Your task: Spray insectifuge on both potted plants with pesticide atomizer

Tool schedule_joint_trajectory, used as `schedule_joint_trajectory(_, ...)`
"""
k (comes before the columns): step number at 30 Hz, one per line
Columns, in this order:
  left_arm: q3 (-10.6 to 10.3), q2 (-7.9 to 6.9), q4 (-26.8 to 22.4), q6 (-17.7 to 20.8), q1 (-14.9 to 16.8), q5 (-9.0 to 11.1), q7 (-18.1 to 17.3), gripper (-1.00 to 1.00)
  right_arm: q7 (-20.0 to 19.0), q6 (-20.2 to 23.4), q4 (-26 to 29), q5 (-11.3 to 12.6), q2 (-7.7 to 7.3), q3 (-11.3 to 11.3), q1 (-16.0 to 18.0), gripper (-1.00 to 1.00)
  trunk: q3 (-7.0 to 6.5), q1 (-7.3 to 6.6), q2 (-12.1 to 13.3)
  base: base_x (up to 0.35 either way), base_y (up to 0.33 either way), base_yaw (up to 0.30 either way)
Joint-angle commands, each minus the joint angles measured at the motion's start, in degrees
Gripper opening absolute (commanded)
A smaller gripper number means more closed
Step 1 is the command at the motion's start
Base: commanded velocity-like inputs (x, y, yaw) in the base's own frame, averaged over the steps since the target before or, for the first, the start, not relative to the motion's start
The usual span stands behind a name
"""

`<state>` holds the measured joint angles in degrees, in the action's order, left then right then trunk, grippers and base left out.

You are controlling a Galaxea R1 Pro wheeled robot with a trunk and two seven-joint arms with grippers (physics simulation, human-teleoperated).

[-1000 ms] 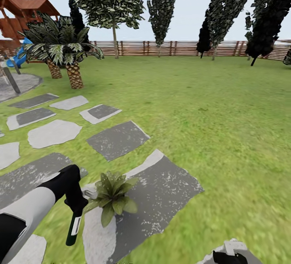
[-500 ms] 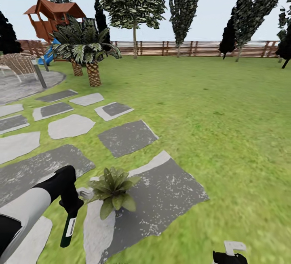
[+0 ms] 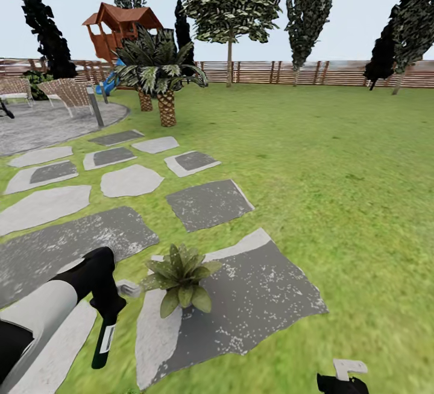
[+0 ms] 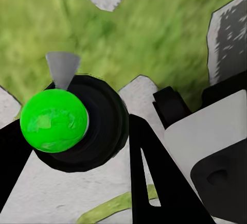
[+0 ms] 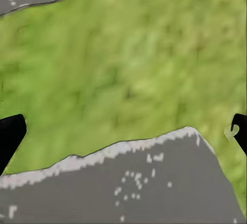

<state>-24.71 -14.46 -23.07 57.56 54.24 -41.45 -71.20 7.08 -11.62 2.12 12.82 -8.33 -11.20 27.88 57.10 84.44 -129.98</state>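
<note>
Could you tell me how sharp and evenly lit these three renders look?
Head view: flat, even daylight, the potted plant fairly crisp, grass smeared toward the lower edges. Left wrist view: the pesticide atomizer reads clearly in the left gripper, ground behind it soft. Right wrist view: lawn blurred, slab edge sharper.

the stepping slabs (image 3: 208, 203) are rendered as rough, speckled grey stone; the fence (image 3: 289, 72) as brown slatted wood; the pesticide atomizer (image 3: 103, 342) as dark smooth plastic, its top (image 4: 53, 121) glossy green.

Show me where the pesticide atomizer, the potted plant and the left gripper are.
pesticide atomizer (image 3: 103, 343), head view, white label.
potted plant (image 3: 181, 278), head view, rosette centre.
left gripper (image 3: 108, 308), head view, where it clamps the bottle.
</note>
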Motion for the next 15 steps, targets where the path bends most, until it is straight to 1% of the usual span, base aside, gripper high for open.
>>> schedule_joint_trajectory(1, 0.0, 0.01, -0.1, 0.4, 0.0, -0.6, -0.6, -1.00, 0.1, -0.2, 0.0, 0.5, -0.01, -0.5, 0.0, 1.00, 0.05, -0.01, 0.0, 0.000, -0.001, 0.279)
schedule_joint_trajectory(7, 0.0, -0.09, -0.1, 0.4, 0.0, -0.6, -0.6, -1.00, 0.1, -0.2, 0.0, 0.5, -0.02, -0.6, 0.0, 1.00, 0.05, -0.01, 0.0, 0.003, -0.001, 0.279)
schedule_joint_trajectory(9, 0.0, 0.03, -0.1, 0.4, 0.0, -0.6, -0.6, -1.00, 0.1, -0.2, 0.0, 0.5, -0.02, -0.6, 0.0, 1.00, 0.05, -0.01, 0.0, 0.095, -0.110, 0.266)
schedule_joint_trajectory(11, -0.1, 0.14, -0.1, 0.4, 0.0, -0.6, -0.6, -1.00, 0.1, -0.1, 0.0, 0.5, -0.02, -0.5, 0.0, 1.00, 0.05, -0.01, 0.0, 0.137, -0.183, 0.137)
schedule_joint_trajectory(15, -0.1, 0.14, -0.1, 0.4, 0.0, -0.6, -0.6, -1.00, 0.0, -0.1, 0.0, 0.5, -0.02, -0.5, 0.0, 1.00, 0.05, -0.01, 0.0, 0.151, -0.224, 0.032)
